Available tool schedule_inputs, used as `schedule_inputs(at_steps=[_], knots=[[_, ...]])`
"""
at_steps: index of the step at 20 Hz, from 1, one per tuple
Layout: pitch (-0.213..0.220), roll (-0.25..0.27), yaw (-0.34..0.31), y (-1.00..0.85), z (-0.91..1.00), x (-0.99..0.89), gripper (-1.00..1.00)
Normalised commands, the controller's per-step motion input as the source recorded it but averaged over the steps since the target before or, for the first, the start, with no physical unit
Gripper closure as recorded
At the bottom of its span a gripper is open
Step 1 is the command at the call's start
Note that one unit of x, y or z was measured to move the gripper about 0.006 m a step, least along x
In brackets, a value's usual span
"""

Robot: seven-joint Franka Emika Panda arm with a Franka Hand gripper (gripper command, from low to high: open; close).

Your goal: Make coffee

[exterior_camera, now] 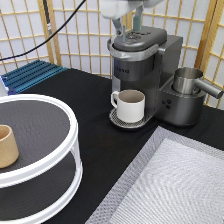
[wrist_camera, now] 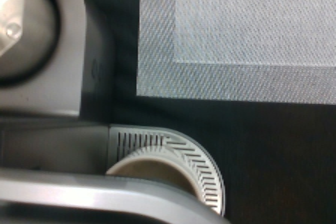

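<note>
The grey coffee machine (exterior_camera: 145, 60) stands at the exterior view's top centre with its lid down. A white handled mug (exterior_camera: 131, 105) sits on its drip tray (exterior_camera: 120, 121) under the spout. My gripper (exterior_camera: 128, 26) is right over the lid, fingers apart and touching or just above its top, holding nothing. The coffee pod is not in view. The wrist view looks down past the machine's front at the mug's rim (wrist_camera: 142, 167) and the slotted drip tray (wrist_camera: 199, 165).
A metal jug (exterior_camera: 187, 80) sits on the machine's right side. A white two-tier turntable (exterior_camera: 60, 150) at the left carries a tan handleless cup (exterior_camera: 6, 146). A grey mat (exterior_camera: 175, 185) (wrist_camera: 247, 40) lies at bottom right. A blue rack (exterior_camera: 32, 74) lies at back left.
</note>
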Motion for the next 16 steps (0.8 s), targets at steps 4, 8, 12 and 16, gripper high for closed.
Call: schedule_inputs(at_steps=[4, 8, 12, 16], knots=[[0.074, 0.004, 0.027, 0.24, 0.43, -0.37, -1.0], [0.053, 0.005, 0.068, 0.23, 0.41, -0.12, -1.0], [0.0, 0.034, 0.062, 0.13, 0.0, 0.01, -1.0], [0.0, 0.049, 0.025, -0.02, -0.03, 0.13, -1.0]])
